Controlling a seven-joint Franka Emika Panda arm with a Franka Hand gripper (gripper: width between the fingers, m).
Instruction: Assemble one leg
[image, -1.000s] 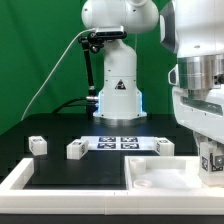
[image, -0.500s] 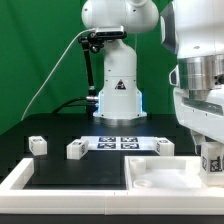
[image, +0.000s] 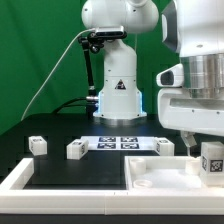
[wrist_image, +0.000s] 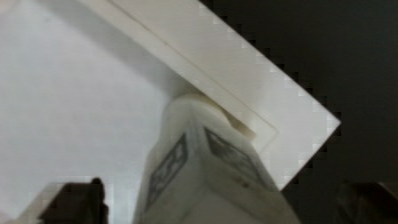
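Since the earlier frame, gripper has let go of the leg, fingers now spread wide, holding nothing. Leg stands upright on the tabletop at exterior view's right, directly below the fingers, long axis vertical. Spare legs sit well left.

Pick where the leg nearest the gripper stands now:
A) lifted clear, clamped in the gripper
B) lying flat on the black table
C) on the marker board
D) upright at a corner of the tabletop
D: the leg stands upright at the tabletop's corner, between the fingers of the open gripper.
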